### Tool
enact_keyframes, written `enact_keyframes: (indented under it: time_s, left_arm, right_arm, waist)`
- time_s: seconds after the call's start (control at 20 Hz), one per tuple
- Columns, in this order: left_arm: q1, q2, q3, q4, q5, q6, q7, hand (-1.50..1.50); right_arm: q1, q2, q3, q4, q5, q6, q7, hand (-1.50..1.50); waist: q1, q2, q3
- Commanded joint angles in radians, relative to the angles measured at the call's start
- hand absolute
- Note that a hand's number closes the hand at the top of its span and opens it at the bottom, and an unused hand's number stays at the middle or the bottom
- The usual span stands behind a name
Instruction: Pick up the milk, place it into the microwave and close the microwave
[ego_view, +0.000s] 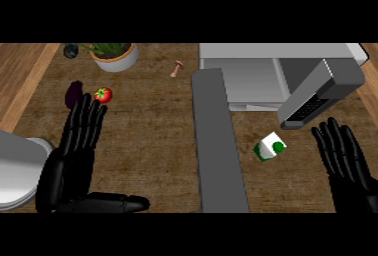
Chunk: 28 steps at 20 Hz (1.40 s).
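Observation:
The milk is a small white and green carton lying on the brown counter, just in front of the microwave. The grey microwave stands at the back right, its door swung wide open toward me and its cavity showing. My right hand is open with straight fingers, to the right of the carton and apart from it. My left hand is open at the left, fingers pointing up, holding nothing.
A red tomato and a dark eggplant lie near the left fingertips. A potted plant stands at the back left, a small mushroom next to it. A grey round object sits at the left edge.

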Motion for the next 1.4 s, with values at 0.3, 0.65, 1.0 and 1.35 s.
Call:
enact_keyframes:
  time_s: [0.3,0.65,1.0,1.35]
  left_arm:
    - [0.156,-0.014,-0.273,0.11,-0.049,0.178,-0.231,-1.5]
    - [0.196,-0.014,-0.399,0.002,-0.098,0.264,-0.148,-1.5]
    - [0.118,-0.014,-0.387,0.162,-0.054,0.326,-0.248,-1.5]
    - [0.232,0.045,-0.405,0.041,-0.009,0.266,-0.224,-1.5]
  right_arm:
    - [0.2,-0.009,-0.025,0.069,0.005,0.065,-0.17,-1.5]
    - [0.214,-0.019,-0.063,0.21,0.014,0.097,-0.322,-1.5]
    - [0.028,0.044,-0.08,0.475,0.11,-0.01,-0.41,-1.5]
    - [-0.07,0.028,-0.152,0.672,0.09,-0.021,-0.48,-1.5]
  waist:
    - [0.002,-0.001,-0.001]
    - [0.005,-0.001,-0.001]
    - [0.006,0.001,-0.001]
    - [0.009,0.0,-0.001]
